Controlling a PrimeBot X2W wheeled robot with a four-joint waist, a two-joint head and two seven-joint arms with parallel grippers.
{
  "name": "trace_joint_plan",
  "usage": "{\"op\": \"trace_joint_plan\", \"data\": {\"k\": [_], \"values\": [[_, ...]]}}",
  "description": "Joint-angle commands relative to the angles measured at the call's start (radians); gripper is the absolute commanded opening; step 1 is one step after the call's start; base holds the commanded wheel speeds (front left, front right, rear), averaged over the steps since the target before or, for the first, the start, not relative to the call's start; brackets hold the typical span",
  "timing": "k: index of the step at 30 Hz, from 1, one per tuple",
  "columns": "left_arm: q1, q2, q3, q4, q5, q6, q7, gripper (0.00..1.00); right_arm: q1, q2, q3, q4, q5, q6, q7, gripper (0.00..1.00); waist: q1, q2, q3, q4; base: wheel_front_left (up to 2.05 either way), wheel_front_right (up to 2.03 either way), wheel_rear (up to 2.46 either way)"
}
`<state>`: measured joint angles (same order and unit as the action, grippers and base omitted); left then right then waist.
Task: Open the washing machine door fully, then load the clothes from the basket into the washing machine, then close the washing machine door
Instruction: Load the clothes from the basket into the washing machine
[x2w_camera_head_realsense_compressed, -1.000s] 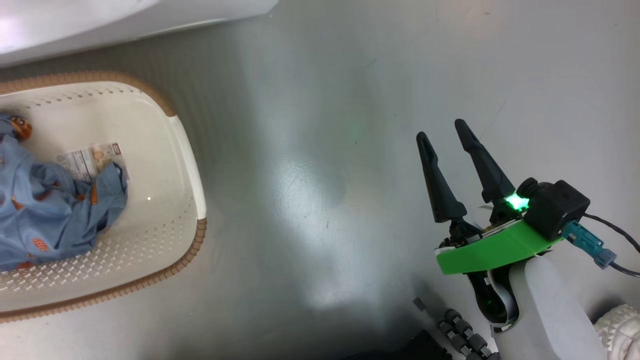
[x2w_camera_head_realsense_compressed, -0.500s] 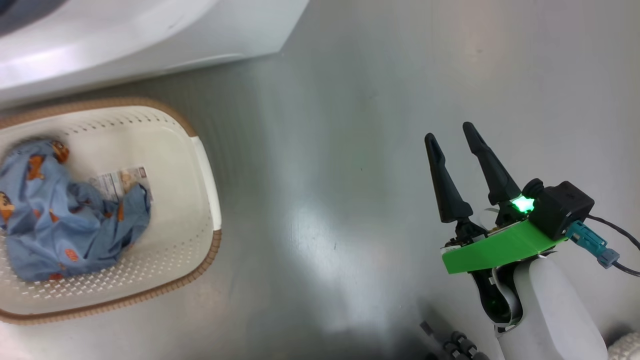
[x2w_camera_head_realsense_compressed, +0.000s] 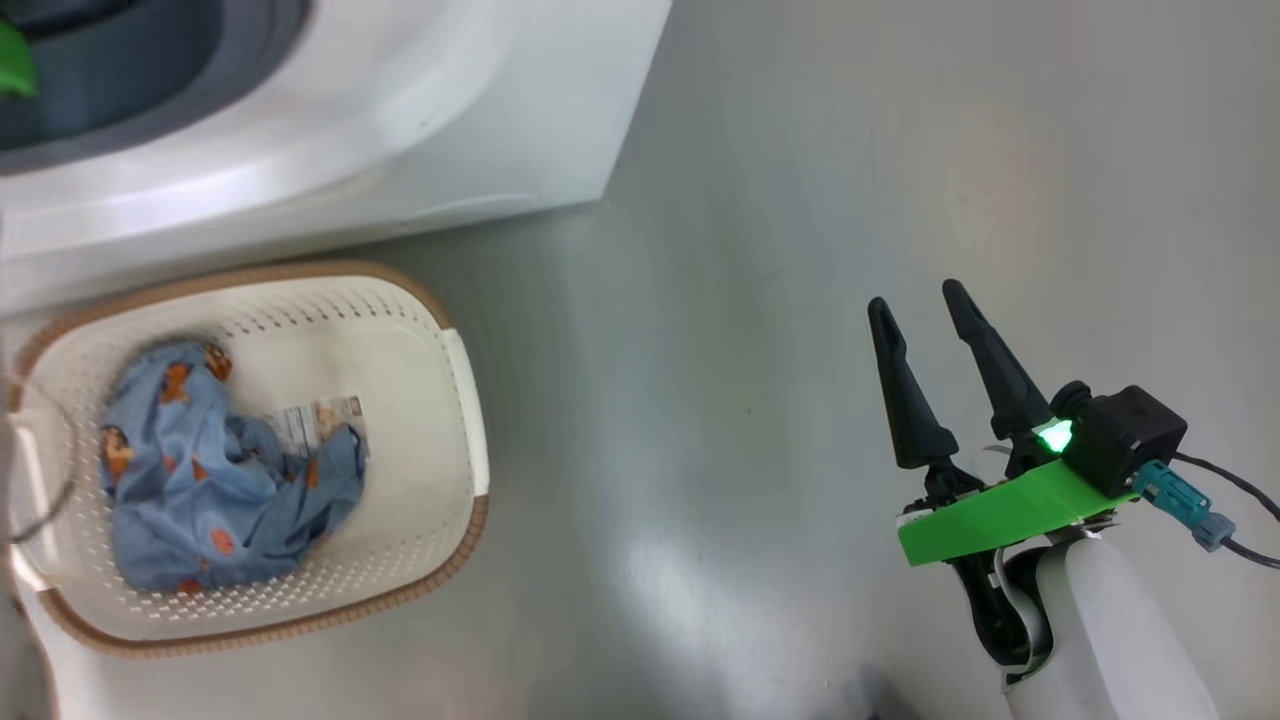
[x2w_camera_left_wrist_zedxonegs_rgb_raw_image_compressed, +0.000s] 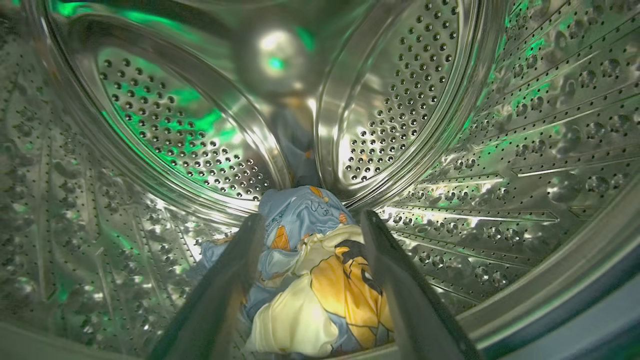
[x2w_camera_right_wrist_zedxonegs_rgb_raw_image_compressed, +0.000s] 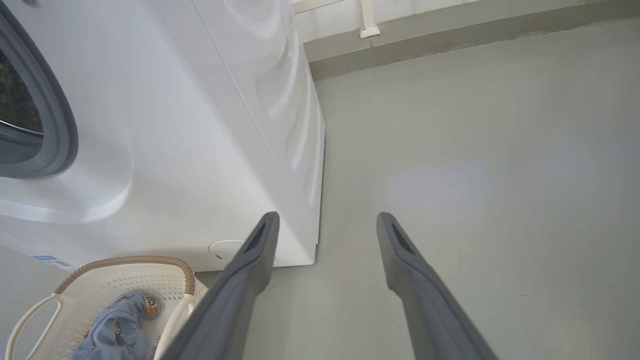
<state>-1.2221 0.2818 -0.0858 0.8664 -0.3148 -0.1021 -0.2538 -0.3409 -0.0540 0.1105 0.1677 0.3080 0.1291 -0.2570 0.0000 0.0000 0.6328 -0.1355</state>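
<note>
Reaching inside the washing machine (x2w_camera_head_realsense_compressed: 450, 130), the left claw (x2w_camera_left_wrist_zedxonegs_rgb_raw_image_compressed: 312, 216) stands spread around clothes (x2w_camera_left_wrist_zedxonegs_rgb_raw_image_compressed: 320, 280), perhaps touching them; the right claw (x2w_camera_head_realsense_compressed: 914, 294) hangs spread and empty beside it.

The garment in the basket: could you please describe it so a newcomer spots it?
Before the white washing machine stands a cream basket. Inside lies a crumpled light blue garment with orange figures, soft beside the flat paper label.

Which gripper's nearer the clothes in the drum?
Left. The left gripper is inside the drum, its open fingers either side of the clothes. The right gripper hangs outside over the floor, right of the washing machine.
</note>
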Motion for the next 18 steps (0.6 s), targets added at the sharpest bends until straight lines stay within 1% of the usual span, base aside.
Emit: {"op": "trace_joint_plan", "data": {"k": [1,6,12,13,18], "values": [[0.053,0.047,0.014,-0.048,-0.002,0.011,-0.008,1.00,0.041,0.004,0.017,-0.017,-0.011,0.002,-0.005,1.00,0.0000,0.0000,-0.054,0.015,0.00,0.00,0.00],[0.212,0.044,0.024,-0.170,0.015,0.039,-0.008,1.00,0.058,0.004,0.018,-0.010,-0.017,0.002,-0.005,1.00,0.0000,0.0000,-0.117,0.018,0.00,0.00,0.00],[0.422,0.023,0.050,-0.339,0.015,0.077,-0.008,1.00,0.083,0.004,0.013,-0.007,-0.020,0.002,-0.005,1.00,0.0000,0.0000,-0.190,0.016,0.00,0.00,0.00],[0.422,0.023,0.050,-0.339,0.015,0.077,-0.008,1.00,0.083,0.004,0.013,-0.007,-0.020,0.002,-0.005,1.00,0.0000,0.0000,-0.190,0.016,0.00,0.00,0.00],[0.595,0.010,0.074,-0.479,0.019,0.106,-0.008,1.00,0.111,0.004,0.010,-0.007,-0.026,0.002,-0.005,1.00,0.0000,0.0000,-0.247,0.009,0.00,0.00,0.00]]}}
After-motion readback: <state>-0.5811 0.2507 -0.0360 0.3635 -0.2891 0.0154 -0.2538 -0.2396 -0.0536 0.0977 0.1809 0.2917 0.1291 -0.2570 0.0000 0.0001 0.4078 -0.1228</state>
